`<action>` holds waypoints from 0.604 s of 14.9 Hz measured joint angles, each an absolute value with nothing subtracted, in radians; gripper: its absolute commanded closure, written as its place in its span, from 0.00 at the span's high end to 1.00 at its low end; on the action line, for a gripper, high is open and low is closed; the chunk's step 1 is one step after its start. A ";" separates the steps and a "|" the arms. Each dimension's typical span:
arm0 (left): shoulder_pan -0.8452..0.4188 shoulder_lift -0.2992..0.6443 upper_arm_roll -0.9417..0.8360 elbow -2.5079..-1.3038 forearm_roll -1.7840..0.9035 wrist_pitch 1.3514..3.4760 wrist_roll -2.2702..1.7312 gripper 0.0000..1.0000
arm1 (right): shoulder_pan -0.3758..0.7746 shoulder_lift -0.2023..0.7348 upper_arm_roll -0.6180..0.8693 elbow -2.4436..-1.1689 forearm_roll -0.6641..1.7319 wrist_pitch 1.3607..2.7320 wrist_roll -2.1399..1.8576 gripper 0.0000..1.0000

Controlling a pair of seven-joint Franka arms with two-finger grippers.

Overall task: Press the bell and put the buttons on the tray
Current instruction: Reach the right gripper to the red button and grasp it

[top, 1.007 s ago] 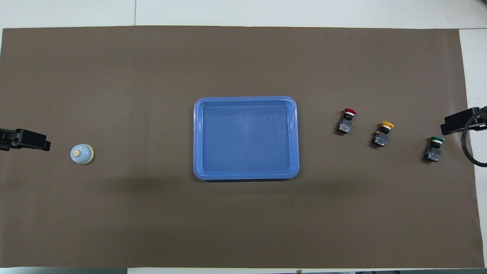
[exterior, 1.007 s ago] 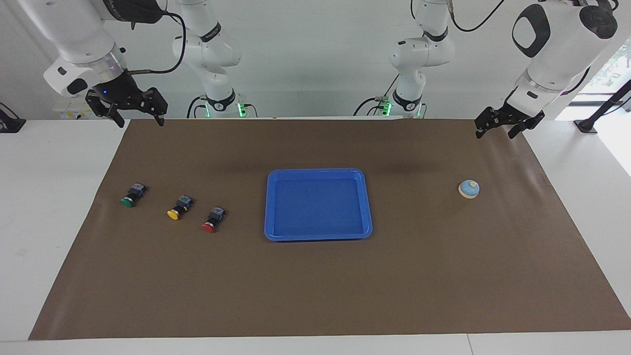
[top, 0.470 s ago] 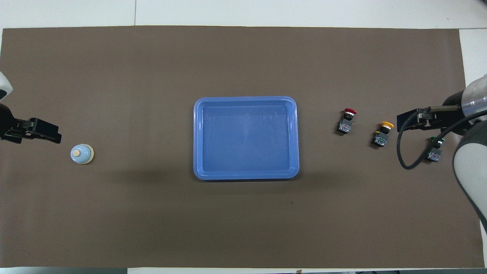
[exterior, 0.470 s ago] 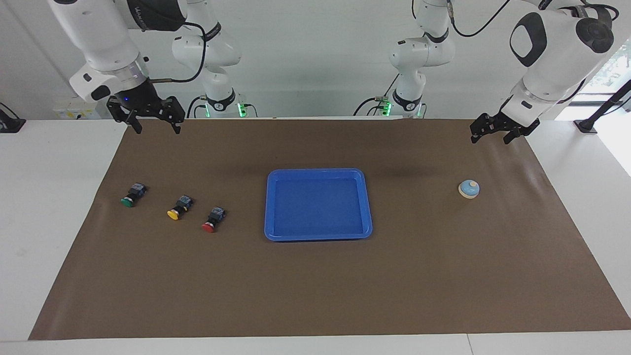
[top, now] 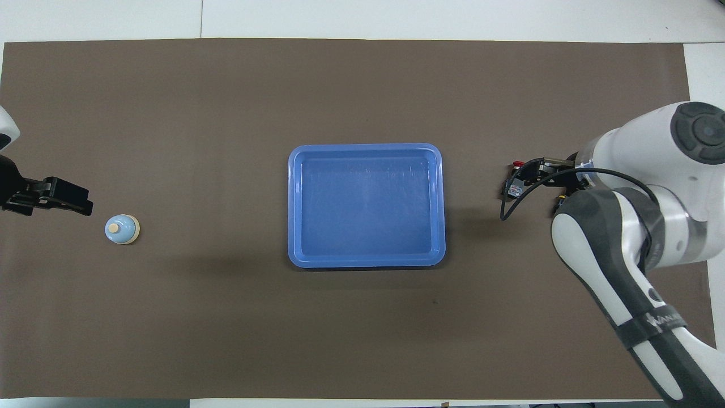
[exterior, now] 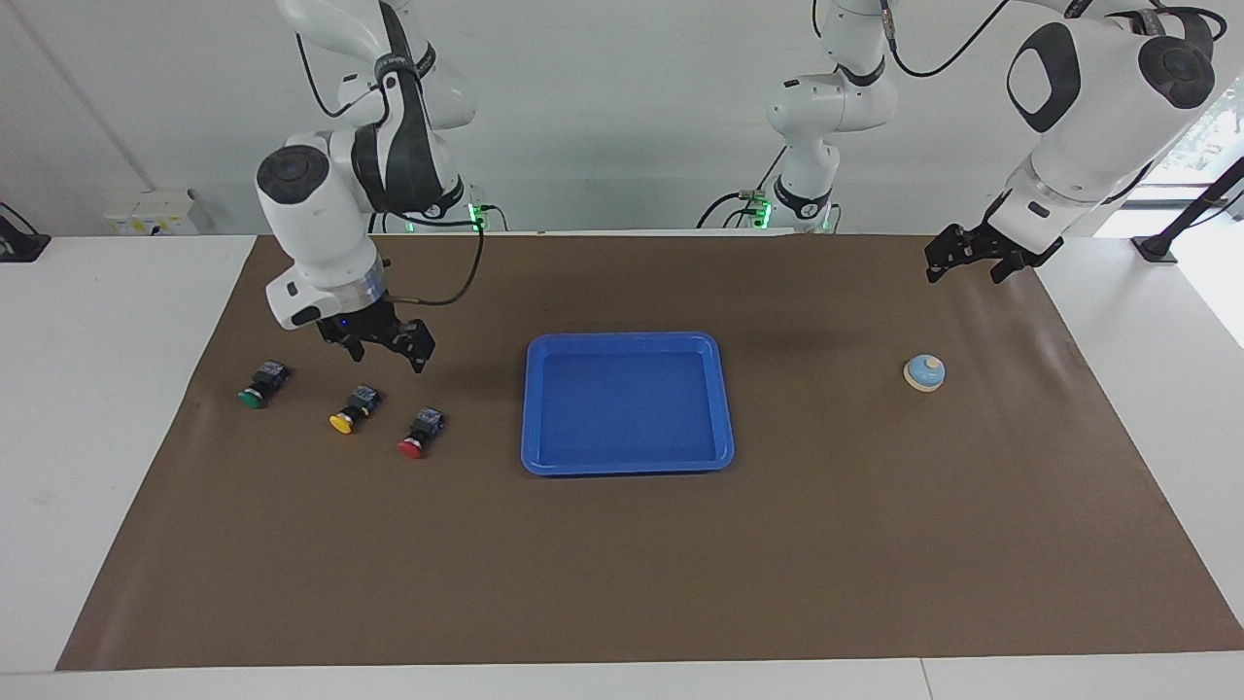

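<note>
The blue tray (exterior: 627,339) lies mid-table and holds nothing; it also shows in the overhead view (top: 365,148). The green (exterior: 255,385), yellow (exterior: 352,410) and red (exterior: 420,435) buttons lie in a row toward the right arm's end. My right gripper (exterior: 389,360) hangs open well above the mat over the yellow and red buttons, touching none. In the overhead view the right arm hides the green and yellow buttons; only part of the red button (top: 516,180) shows. The bell (exterior: 924,372) stands toward the left arm's end, and also shows from overhead (top: 122,229). My left gripper (exterior: 962,276) is open and raised, apart from the bell.
A brown mat (exterior: 622,564) covers most of the white table. The right arm's cable (top: 510,198) loops down near the red button. The arms' bases (exterior: 787,204) stand at the robots' edge of the table.
My right gripper has swung in from the table's corner and come down over the yellow and red buttons. My left gripper has shifted slightly toward the bell. No object has moved.
</note>
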State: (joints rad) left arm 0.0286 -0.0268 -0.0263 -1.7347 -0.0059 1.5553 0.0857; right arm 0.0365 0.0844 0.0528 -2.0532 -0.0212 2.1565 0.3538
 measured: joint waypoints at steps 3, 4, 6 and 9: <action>0.014 -0.033 -0.027 -1.715 -0.006 1.555 0.083 1.00 | 0.052 0.127 0.054 -2.161 -0.021 2.336 0.392 1.00; 0.006 -0.033 -0.027 -1.701 -0.006 1.554 0.075 1.00 | 0.059 0.135 0.054 -2.177 -0.021 2.359 0.404 1.00; -0.004 -0.034 -0.028 -1.689 -0.006 1.554 0.051 1.00 | 0.064 0.155 0.055 -2.188 -0.021 2.405 0.409 1.00; -0.007 -0.034 -0.027 -1.689 -0.006 1.553 0.042 1.00 | 0.056 0.201 0.050 -2.189 -0.021 2.481 0.409 1.00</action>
